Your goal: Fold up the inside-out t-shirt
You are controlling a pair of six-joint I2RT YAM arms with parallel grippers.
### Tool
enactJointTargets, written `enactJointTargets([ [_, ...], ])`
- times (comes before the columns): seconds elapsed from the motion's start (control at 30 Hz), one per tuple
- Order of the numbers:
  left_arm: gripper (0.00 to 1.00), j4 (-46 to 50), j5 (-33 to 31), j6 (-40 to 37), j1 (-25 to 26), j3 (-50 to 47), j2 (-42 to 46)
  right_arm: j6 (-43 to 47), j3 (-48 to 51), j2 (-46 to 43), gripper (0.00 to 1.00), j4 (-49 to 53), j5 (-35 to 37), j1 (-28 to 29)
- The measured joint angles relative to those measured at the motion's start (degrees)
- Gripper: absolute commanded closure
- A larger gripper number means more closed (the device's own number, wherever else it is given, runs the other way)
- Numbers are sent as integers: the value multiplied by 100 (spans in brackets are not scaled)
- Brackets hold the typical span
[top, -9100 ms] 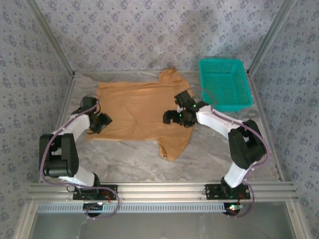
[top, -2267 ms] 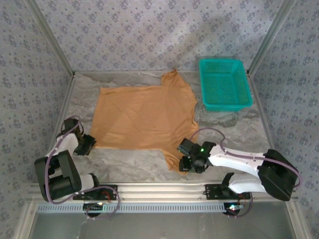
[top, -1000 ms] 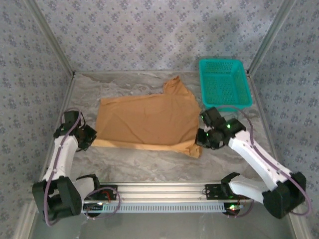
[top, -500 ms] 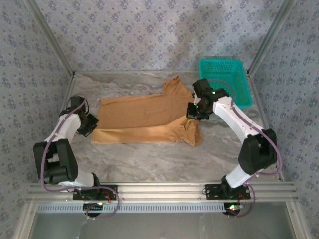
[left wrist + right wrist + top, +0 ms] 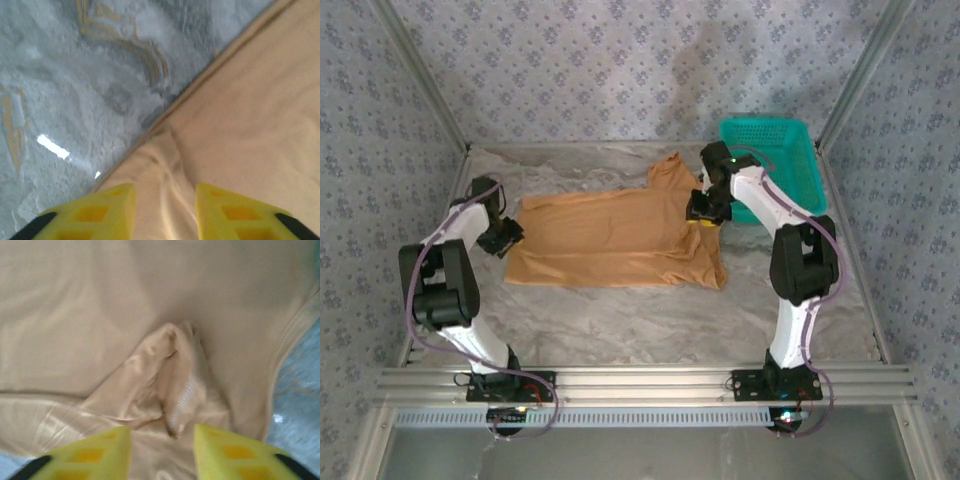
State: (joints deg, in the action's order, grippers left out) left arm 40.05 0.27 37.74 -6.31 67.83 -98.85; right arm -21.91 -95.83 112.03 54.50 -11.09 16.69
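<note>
Both jaws parted over t-shirt (image 5: 610,235), teal basket (image 5: 762,123) just beside

Top external: even, diffuse overhead light; moderate brightness; soft, short shadows under arms; slight overall softness.
Left wrist: white glare streak on table (image 5: 52,146) ahead of jaws, to their left; jaws themselves out of focus.
Right wrist: washed-out, soft focus throughout; inside-out t-shirt (image 5: 150,315) pale; dim shadow in fold just ahead of jaws; small glint to their right.
</note>
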Motion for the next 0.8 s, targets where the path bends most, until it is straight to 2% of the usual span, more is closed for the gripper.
enactJointTargets([
  [0.13, 60, 74, -142, -87, 0, -166, 286, 101, 304, -212, 50, -11, 249, -195],
  [0.33, 61, -125, 417, 52, 7, -1663, 1635, 35, 2227, -1587, 60, -188, 116, 55],
  [0.5, 62, -496, 1084, 208, 11, -2087, 1517, -72, 3316, -1904, 57, -531, -87, 131],
  [0.63, 62, -800, 1399, 284, 11, -2098, 1342, -188, 3781, -1897, 57, -813, -269, 136],
  [0.67, 62, -861, 1438, 286, 9, -2098, 1316, -221, 3823, -1888, 59, -883, -299, 136],
  [0.7, 62, -909, 1475, 286, 0, -2096, 1279, -249, 3858, -1864, 66, -973, -332, 136],
  [0.73, 62, -957, 1515, 284, -31, -2096, 1228, -260, 3871, -1814, 77, -1049, -343, 136],
  [0.8, 62, -1012, 1561, 282, -166, -2094, 1078, -334, 3884, -1718, 92, -1176, -354, 131],
])
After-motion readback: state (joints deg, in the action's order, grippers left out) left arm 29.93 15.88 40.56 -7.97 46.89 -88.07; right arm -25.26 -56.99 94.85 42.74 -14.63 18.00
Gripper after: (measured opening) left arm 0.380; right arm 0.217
